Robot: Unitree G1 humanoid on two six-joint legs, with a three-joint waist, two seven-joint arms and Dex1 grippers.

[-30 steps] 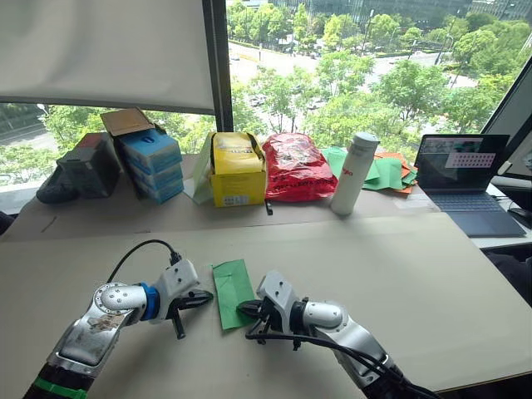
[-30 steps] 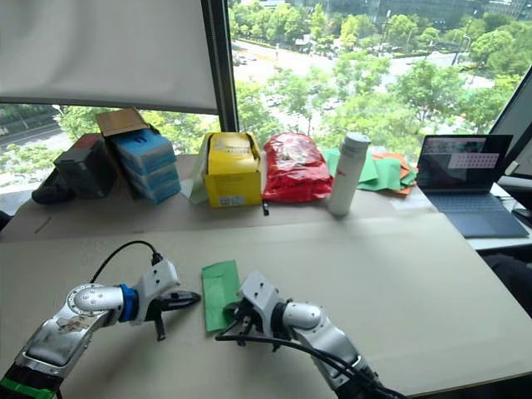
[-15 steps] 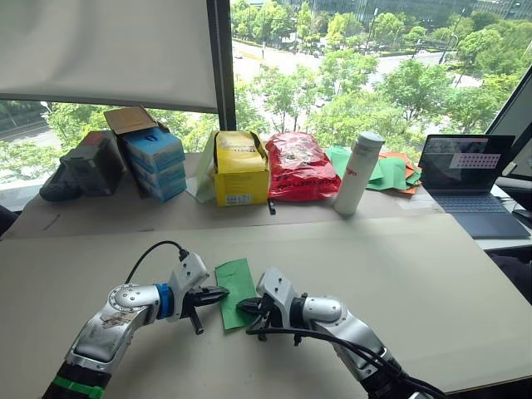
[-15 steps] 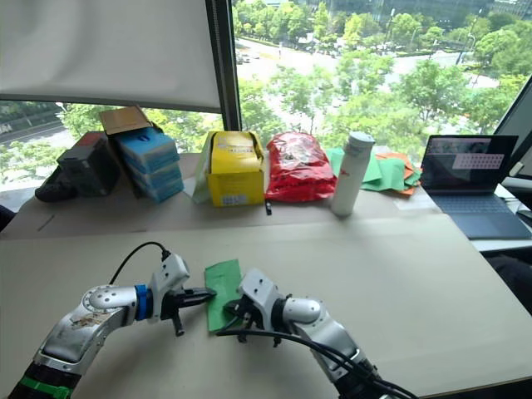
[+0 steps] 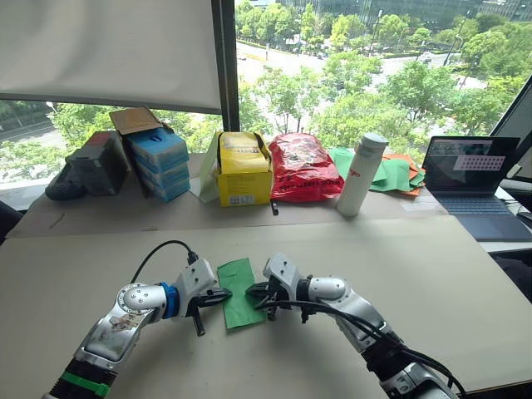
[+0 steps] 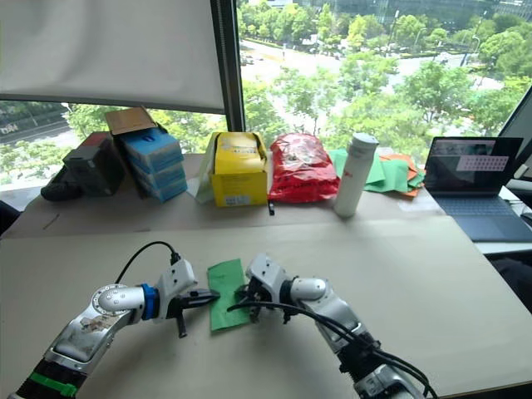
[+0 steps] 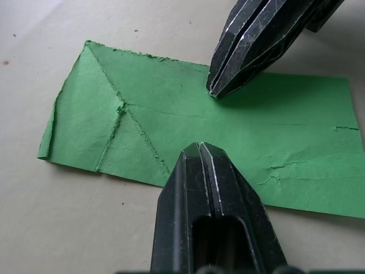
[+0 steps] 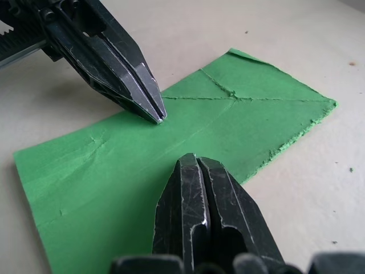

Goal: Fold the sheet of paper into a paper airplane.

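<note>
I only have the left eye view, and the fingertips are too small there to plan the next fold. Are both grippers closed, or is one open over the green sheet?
Observer: Both are shut. The left wrist view shows the left gripper and the right gripper with their fingers together.
Operator: Are the tips on the paper?
Observer: The right tip seems to touch the sheet of paper just inside one long edge. The left tip sits over the opposite long edge.
Operator: Any folds yet?
Observer: Diagonal creases meet a centre line at one short end.
</note>
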